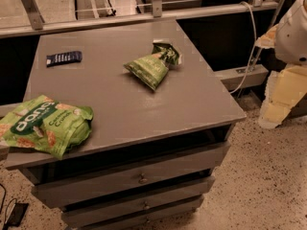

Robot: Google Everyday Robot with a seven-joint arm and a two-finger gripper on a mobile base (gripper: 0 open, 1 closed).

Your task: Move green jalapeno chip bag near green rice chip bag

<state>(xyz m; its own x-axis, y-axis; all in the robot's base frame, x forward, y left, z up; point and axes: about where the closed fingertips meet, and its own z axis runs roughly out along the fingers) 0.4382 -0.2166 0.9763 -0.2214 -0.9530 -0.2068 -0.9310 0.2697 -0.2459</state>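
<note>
The gripper is in view at the right, and the green rice chip bag [45,123] reads "dang".

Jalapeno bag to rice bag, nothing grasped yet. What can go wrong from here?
1. The rice chip bag lies at the front-left corner of the table, partly over the edge; a bump while placing could push it off.
2. The jalapeno chip bag is crumpled and lies slanted, so a pinch may slip.
3. The gripper is at the right edge of the view, so the reach looks long.
</note>
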